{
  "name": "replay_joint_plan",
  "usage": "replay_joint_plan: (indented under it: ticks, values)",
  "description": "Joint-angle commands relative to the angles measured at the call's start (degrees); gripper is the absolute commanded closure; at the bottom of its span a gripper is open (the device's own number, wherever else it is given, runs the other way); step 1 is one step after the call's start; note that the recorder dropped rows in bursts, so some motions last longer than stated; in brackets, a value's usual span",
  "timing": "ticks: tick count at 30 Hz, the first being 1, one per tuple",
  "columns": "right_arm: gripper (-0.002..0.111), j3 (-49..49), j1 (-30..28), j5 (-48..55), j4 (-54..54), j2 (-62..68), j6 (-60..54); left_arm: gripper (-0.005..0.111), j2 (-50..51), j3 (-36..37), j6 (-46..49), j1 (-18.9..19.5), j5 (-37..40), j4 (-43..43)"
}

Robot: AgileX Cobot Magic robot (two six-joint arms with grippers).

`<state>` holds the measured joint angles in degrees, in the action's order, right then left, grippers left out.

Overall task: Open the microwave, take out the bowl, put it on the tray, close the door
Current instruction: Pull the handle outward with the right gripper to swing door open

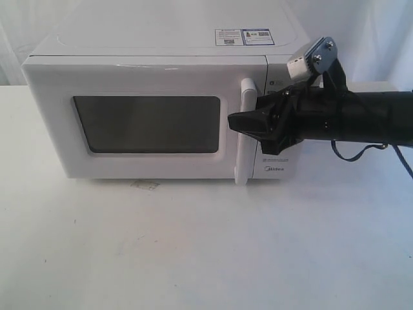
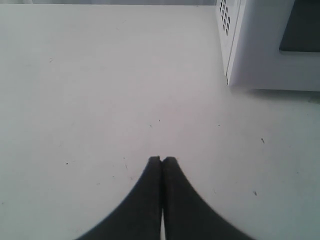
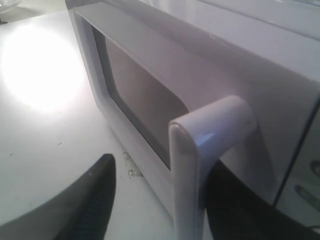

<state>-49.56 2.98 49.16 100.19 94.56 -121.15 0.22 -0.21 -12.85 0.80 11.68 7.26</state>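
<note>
White bench (image 1: 193,258) carries the microwave (image 1: 155,58), its door (image 1: 48,129) shut. Right gripper (image 1: 233,121) is open, with 1 finger on each side of the handle (image 1: 244,135), not clamping it. Left gripper (image 2: 161,160) is closed, fingers pressed together and empty, over the bench near the microwave's corner.

The microwave (image 1: 155,74) carries the brand name Midea (image 1: 276,172) low on its control panel (image 1: 277,68), at about 4 o'clock from the dark window (image 1: 147,124). Two stickers (image 1: 244,37) lie on its top, at about 1 o'clock from the window. Their print is too small to read, as are the small dark print lines (image 1: 274,159) on the panel.
</note>
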Motion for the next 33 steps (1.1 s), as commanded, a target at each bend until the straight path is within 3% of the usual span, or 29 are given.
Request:
replay_joint_plan:
  ticks: [1,10,33]
  values:
    - [0.108,-1.7,0.0,-4.1,-0.2,2.2,-0.6,0.107,-0.2,0.2,-0.2,0.2,-0.1,0.0]
    - [0.108,-0.7,0.0,12.9,-2.4,2.2,0.4,0.107,-0.2,0.2,-0.2,0.2,-0.1,0.0]
    - [0.108,6.0,0.0,20.8,-6.1,-2.6,1.6,0.107,-0.2,0.2,-0.2,0.2,-0.1,0.0]
